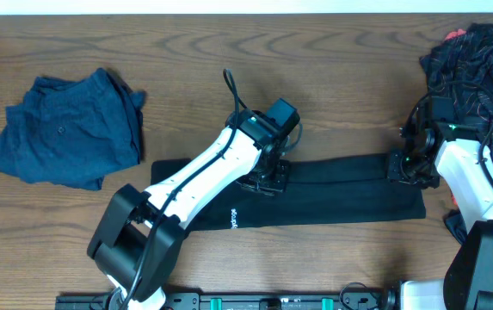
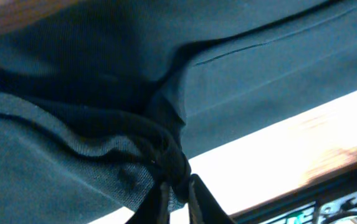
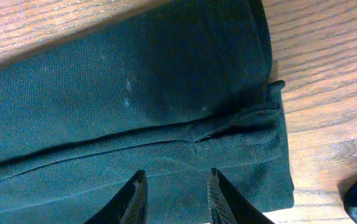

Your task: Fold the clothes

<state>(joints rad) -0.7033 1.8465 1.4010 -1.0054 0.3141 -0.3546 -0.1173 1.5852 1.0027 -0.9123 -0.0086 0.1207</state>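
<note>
The black shirt point(image 1: 341, 194) lies as a long folded strip across the middle of the table, with small white lettering point(image 1: 233, 217) near its front edge. My left gripper point(image 1: 268, 176) is raised above the strip's middle. In the left wrist view its fingers pinch a gathered bunch of the black fabric point(image 2: 166, 149), so the left gripper point(image 2: 177, 193) is shut on it. My right gripper point(image 1: 403, 165) is at the strip's right end. In the right wrist view the right gripper point(image 3: 177, 186) stands open just over the shirt point(image 3: 134, 93), with only flat cloth under the fingers.
A crumpled dark blue garment point(image 1: 65, 129) lies at the back left. A black garment with thin red lines point(image 1: 474, 60) is heaped at the back right, beside the right arm. Bare wooden table point(image 1: 332, 86) surrounds the strip.
</note>
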